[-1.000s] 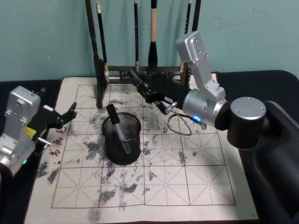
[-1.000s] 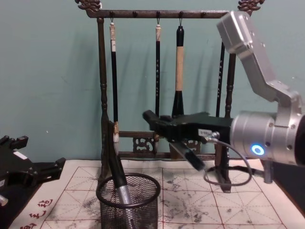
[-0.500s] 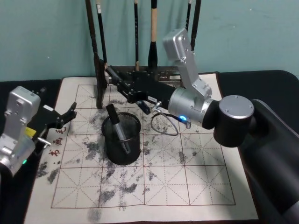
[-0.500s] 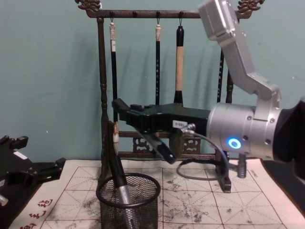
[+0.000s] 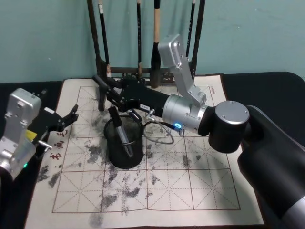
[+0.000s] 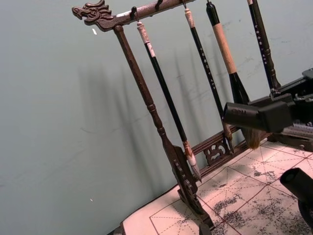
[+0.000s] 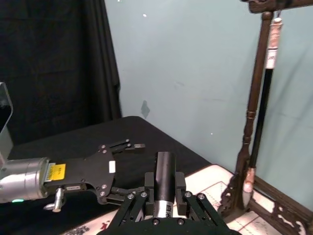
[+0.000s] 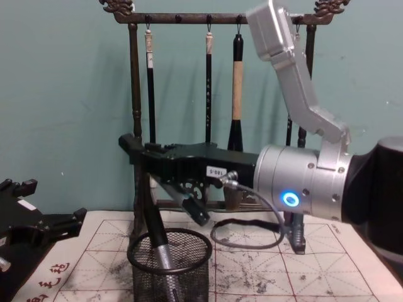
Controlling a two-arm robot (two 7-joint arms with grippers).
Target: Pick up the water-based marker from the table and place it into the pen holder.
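My right gripper (image 5: 116, 95) reaches in from the right and hangs just above the black wire-mesh pen holder (image 5: 125, 150), shut on the water-based marker (image 8: 195, 212). The marker slants down toward the holder's rim (image 8: 170, 255) without touching it. In the right wrist view the marker (image 7: 164, 181) stands clamped between the fingers. Another dark marker with a silver barrel (image 5: 120, 130) leans inside the holder. My left gripper (image 5: 66, 117) rests open at the mat's left edge.
The tall dark wooden brush rack (image 8: 133, 126), hung with several brushes, stands right behind the holder and my right gripper. A grey cable loop (image 5: 159, 133) dangles under the right wrist. The stained, gridded mat (image 5: 190, 181) lies open in front and to the right.
My right arm has swung left with the marker, from right of the pen holder to just above it. The left arm has stayed still.
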